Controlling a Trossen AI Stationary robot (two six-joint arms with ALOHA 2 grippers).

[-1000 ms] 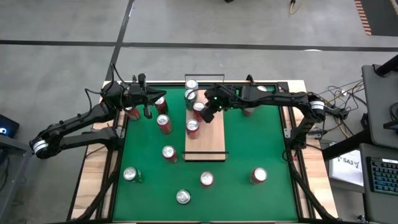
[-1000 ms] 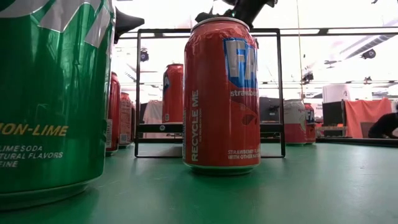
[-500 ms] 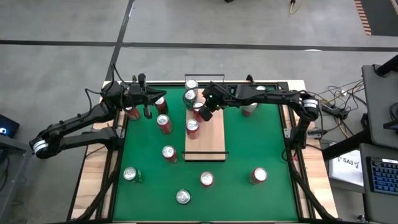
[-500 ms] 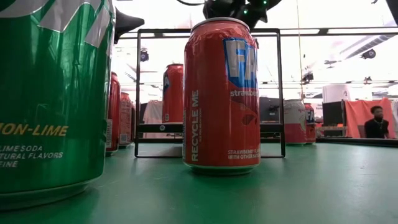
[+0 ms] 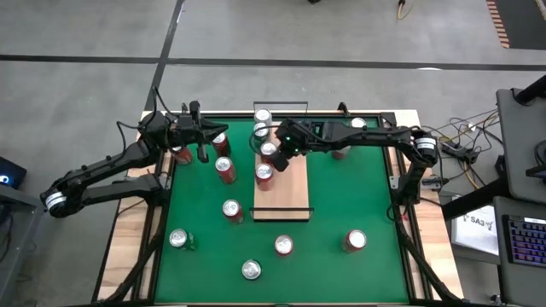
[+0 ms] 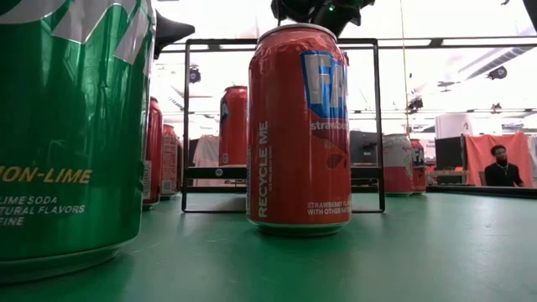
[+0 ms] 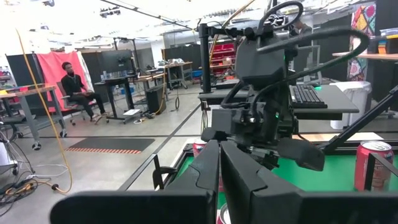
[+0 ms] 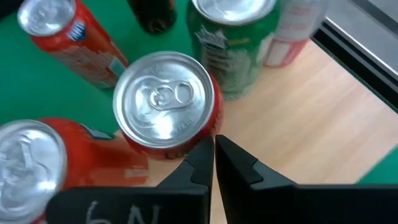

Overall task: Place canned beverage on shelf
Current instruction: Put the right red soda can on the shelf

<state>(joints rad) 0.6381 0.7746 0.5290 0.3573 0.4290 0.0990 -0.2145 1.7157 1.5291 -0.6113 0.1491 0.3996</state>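
Observation:
The shelf (image 5: 290, 192), a pale wood board with black end rails, lies in the middle of the green mat. Several cans stand on its far half, among them a green can (image 5: 260, 132) and two red ones (image 5: 269, 151) (image 5: 264, 173). My right gripper (image 5: 281, 160), shut, slants down from the right at the farther of these red cans (image 8: 165, 102). Its tips (image 8: 214, 152) are at that can's side. My left gripper (image 5: 203, 149) hangs shut above the mat's far left corner; it holds nothing. My right gripper's shut fingertips (image 8: 200, 157) stand at the red can's side wall (image 8: 186, 146), on the side toward the table's right, coming slanting down from the right. The can stands upright on the shelf board (image 8: 311, 106). I cannot tell whether the tips touch it.
Several more cans stand on the mat: red ones left of the shelf (image 5: 224, 170) (image 5: 231, 209), others along the near part (image 5: 178, 239) (image 5: 283, 246) (image 5: 354, 240) (image 5: 251, 269), and two at the far right (image 5: 341, 149). A person (image 6: 502, 166) sits in the room beyond.
My right gripper, shut throughout, has gone a little down and toward the table's left, closer to the red can on the shelf.

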